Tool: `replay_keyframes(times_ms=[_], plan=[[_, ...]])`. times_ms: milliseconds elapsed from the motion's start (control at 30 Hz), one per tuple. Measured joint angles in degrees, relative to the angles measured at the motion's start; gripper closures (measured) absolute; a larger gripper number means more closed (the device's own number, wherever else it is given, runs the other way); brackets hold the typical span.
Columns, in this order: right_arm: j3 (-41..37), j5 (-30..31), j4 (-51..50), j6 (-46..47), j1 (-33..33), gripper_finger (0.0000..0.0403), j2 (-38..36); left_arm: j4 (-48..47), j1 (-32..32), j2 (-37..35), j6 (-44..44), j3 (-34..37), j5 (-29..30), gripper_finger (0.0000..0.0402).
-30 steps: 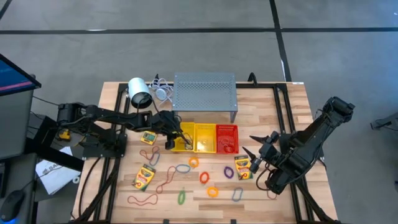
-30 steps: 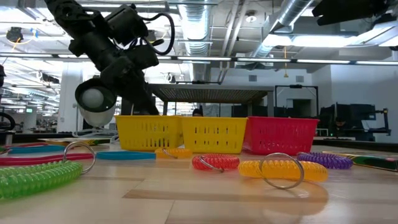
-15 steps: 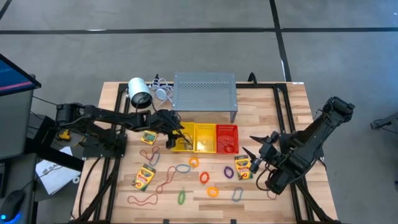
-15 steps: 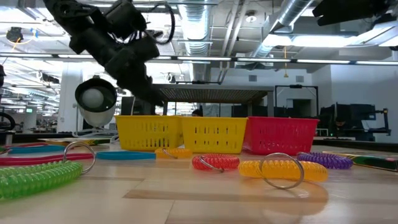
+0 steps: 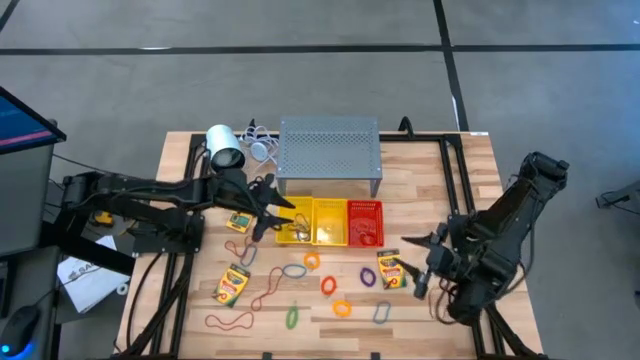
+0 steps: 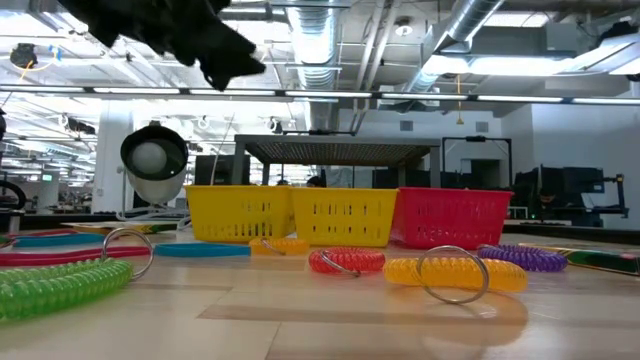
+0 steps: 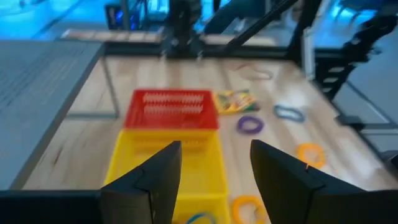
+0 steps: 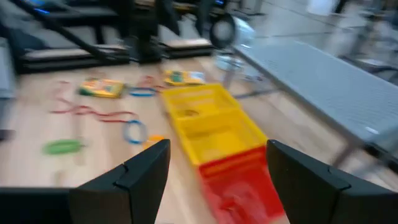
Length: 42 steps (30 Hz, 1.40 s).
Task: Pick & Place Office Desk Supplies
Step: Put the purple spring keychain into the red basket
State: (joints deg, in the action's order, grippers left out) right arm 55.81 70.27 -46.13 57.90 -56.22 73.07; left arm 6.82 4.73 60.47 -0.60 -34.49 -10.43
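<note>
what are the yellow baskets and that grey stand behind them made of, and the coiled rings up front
Yellow baskets: likely moulded plastic, matte, with slotted lattice walls. Grey stand: apparently painted sheet metal, dotted with fine perforations. Coiled rings, such as the orange one: glossy, translucent spiral plastic, each threaded on a shiny metal-looking loop.

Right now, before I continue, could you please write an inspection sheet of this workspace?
Surface: wooden table on a black frame.
Job's things: three crayon boxes; rubber bands; coloured coil rings scattered in front of two yellow baskets and one red basket.
Clutter: white lamp; grey perforated stand.
Grippers: left gripper open, empty, raised beside the yellow baskets; right gripper open, empty, beside a crayon box.
Cables: white cord coiled beside the lamp.
Surroundings: concrete floor; monitor on the left; apparently a person in the background.
</note>
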Motion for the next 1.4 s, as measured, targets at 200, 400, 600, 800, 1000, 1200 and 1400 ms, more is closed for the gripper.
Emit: replay_keyframes(times_ms=[200, 400, 600, 800, 1000, 1200, 1400], plan=[[0.04, -5.49, 14.85, -14.78, -0.43, 0.0143, -1.12, 1.68, -4.81, -0.42, 0.06, 0.05, -0.01, 0.0215], [0.04, -9.33, 21.10, -19.79, 1.26, 0.0143, -0.60, 1.92, -9.46, 0.00, 3.89, 0.07, 0.01, 0.0217], [0.04, -11.08, 22.90, -16.18, 2.25, 0.0143, -0.29, 1.90, -15.58, 0.00, 7.77, 0.07, 0.05, 0.0220], [0.04, -23.87, 36.45, -26.75, 7.97, 0.0143, 6.41, 3.11, -22.20, 0.00, 10.06, 0.07, 5.00, 0.0222], [0.04, -40.78, 41.87, -27.53, 14.58, 0.0143, 14.22, 3.68, -25.77, 0.00, 9.98, 0.07, 9.20, 0.0225], [1.62, -53.26, 39.81, -23.92, 19.55, 0.0143, 20.58, 3.68, -26.18, 0.00, 9.98, 0.07, 9.58, 0.0225], [6.34, -59.02, 22.37, -19.39, 23.18, 0.0143, 25.25, 3.62, -26.18, 0.00, 10.05, 0.08, 11.11, 0.0225]])
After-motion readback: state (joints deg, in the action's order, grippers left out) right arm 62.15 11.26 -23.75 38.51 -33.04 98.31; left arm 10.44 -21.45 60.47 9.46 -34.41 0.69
